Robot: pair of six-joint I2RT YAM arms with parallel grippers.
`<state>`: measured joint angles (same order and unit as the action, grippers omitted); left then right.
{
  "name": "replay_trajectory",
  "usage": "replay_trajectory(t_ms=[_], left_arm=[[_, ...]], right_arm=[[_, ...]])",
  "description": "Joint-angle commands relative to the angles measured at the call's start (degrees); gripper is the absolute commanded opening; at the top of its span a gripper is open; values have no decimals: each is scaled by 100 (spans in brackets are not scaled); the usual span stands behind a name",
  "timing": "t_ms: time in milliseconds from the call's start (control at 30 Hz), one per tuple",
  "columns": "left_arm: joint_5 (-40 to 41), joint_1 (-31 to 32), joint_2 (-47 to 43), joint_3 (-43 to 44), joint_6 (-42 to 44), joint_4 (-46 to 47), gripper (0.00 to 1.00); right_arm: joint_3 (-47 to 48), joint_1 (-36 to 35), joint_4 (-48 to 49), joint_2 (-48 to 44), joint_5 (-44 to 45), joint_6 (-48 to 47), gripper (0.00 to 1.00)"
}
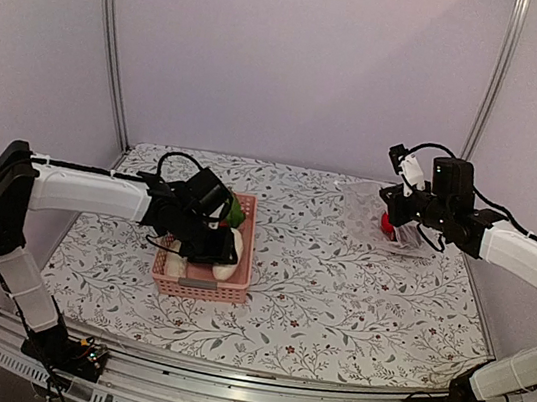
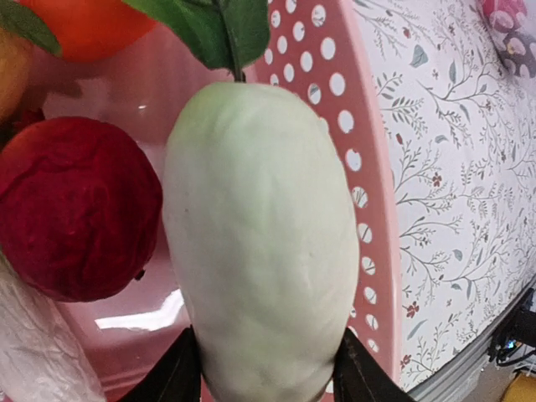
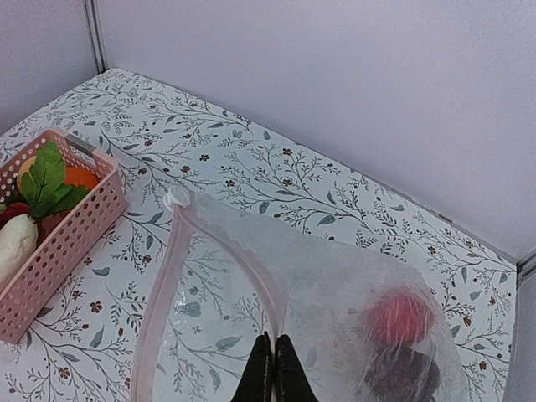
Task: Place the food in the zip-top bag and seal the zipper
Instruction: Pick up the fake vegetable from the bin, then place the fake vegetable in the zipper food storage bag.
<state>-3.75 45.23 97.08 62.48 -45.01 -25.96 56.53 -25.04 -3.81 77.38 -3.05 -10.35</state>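
Note:
In the left wrist view a white oblong food piece (image 2: 260,251) fills the frame, and both black fingers (image 2: 172,377) of my left gripper (image 2: 266,368) press on its sides inside the pink basket (image 2: 368,151). Beside it lie a dark red piece (image 2: 75,205), an orange piece (image 2: 84,25) and a green leaf (image 2: 218,25). At the right, my right gripper (image 3: 275,352) is shut on the mouth edge of the clear zip-top bag (image 3: 335,285), which it holds lifted. The pale pink zipper (image 3: 163,285) curves open. A red piece (image 3: 400,316) and a dark piece (image 3: 402,368) sit inside the bag.
The pink basket (image 1: 200,287) stands left of centre on the floral tablecloth, with my left gripper (image 1: 224,248) reaching into it. The bag (image 1: 387,219) hangs at the far right near the back wall. Metal posts rise at both back corners.

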Motion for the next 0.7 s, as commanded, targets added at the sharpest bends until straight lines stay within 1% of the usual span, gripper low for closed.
replay_trajectory(t_ms=[0,67,167,367,500,667], left_arm=[[352,-126,-460,263,197,-380,39],[340,-128,-546,350,319,-377,39],[66,-105,-639,436,547,-148,38],[-870,71,-710,632,874,631,36],[-1607,190,-486,835,890,1085,35],[-2361,447,37,1302,906,1346,34]], right_arm=[[-90,36,58,92,81,-46,0],[-90,41,56,104,77,-46,0],[-90,36,62,109,91,-46,0],[-90,36,65,128,95,-55,0],[-90,33,66,149,111,-55,0],[-90,38,70,155,105,-59,0]])
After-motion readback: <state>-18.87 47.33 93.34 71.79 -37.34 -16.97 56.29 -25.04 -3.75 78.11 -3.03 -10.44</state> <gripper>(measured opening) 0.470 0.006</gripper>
